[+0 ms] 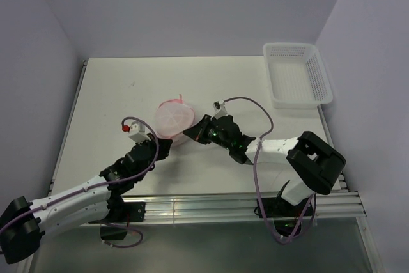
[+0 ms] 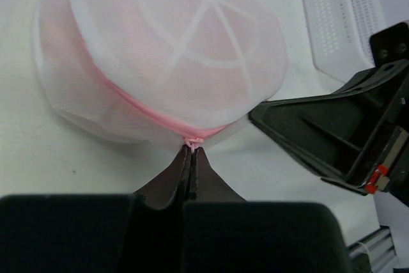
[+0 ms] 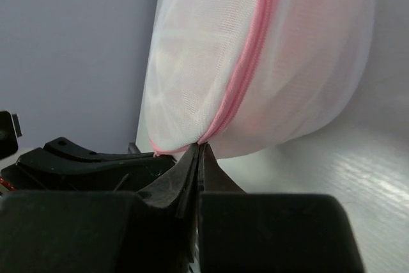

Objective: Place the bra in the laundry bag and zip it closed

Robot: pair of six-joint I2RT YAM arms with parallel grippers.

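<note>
The round mesh laundry bag lies mid-table, its pink zipper band running round its side. A soft pink shape, likely the bra, shows dimly through the mesh; its cups and straps cannot be made out. My left gripper is shut on the small pink zipper pull at the bag's near edge. It is at the bag's lower left in the top view. My right gripper is shut on the pink zipper band. It is at the bag's lower right in the top view. The two grippers nearly touch.
A white plastic lattice basket stands at the table's far right corner and shows in the left wrist view. Purple cables loop above both arms. Walls close in the table at the back and on both sides.
</note>
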